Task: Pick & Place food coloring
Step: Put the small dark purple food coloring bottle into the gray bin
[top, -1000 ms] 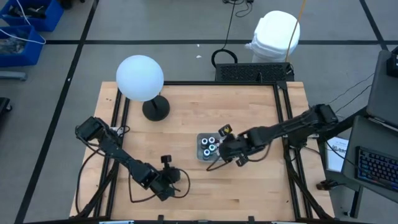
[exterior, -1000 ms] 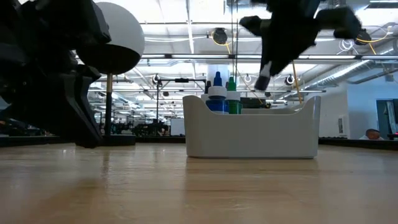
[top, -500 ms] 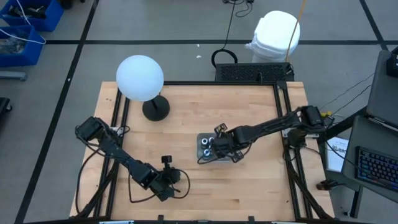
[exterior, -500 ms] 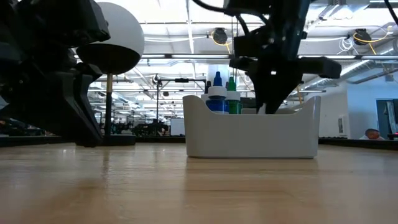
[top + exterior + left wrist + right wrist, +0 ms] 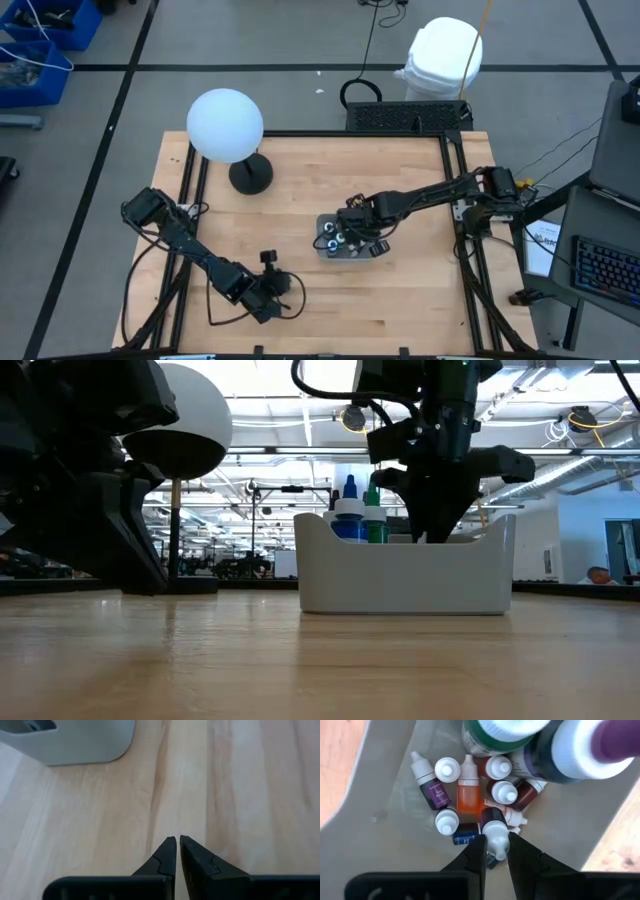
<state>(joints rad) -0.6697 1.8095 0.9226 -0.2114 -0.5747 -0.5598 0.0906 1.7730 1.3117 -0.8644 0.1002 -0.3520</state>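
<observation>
Many small food coloring bottles (image 5: pixel 470 795) in tray (image 5: pixel 405 575); right fingers (image 5: pixel 475 851) pinch white-capped bottle (image 5: pixel 495 836); left fingers (image 5: pixel 170 852) nearly closed, empty

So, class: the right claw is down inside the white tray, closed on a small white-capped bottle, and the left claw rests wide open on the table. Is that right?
Not quite. The left claw is shut, as the left wrist view shows. The rest stands: the right claw is inside the tray, gripping a small white-capped bottle.

Bright even overhead light, blurred foreground
</observation>
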